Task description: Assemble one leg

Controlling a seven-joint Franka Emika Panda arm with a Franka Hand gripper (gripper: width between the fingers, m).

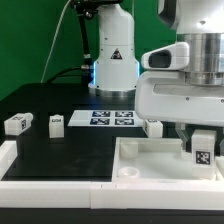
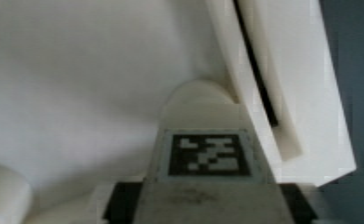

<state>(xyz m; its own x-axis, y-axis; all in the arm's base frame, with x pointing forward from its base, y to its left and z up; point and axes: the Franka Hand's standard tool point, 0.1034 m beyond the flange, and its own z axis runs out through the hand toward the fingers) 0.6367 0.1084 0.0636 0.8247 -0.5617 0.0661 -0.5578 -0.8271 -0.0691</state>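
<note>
Filling the wrist view, the leg [image 2: 205, 140] sits clamped between the two dark fingers [image 2: 129, 202], one pressing on either side of its base. Its black-and-white square tag faces the camera, and its rounded end points away toward the pale floor of the tray [image 2: 72, 90]. Just beside the leg runs a raised white wall of the tray, with a dark gap beyond it.

Seen from outside, the same leg [image 1: 202, 150] hangs under the arm's big white hand, tag showing, low over the tray [image 1: 150, 165] at the exterior view's right. Whether the leg touches the tray floor cannot be told. The tray lies on the black worktop [image 1: 70, 150], and a round socket shows in its near corner.

Farther back, a second leg [image 1: 153, 128] lies on its side just behind the tray's rear wall. On the exterior view's left, well apart from the tray, two more legs rest on the worktop: both lying on their sides, one [image 1: 18, 124] close to the left edge.

Behind them the marker board [image 1: 112, 118] lies flat with its tags up. Beyond it rises the arm's white base [image 1: 113, 60], against a green backdrop.
</note>
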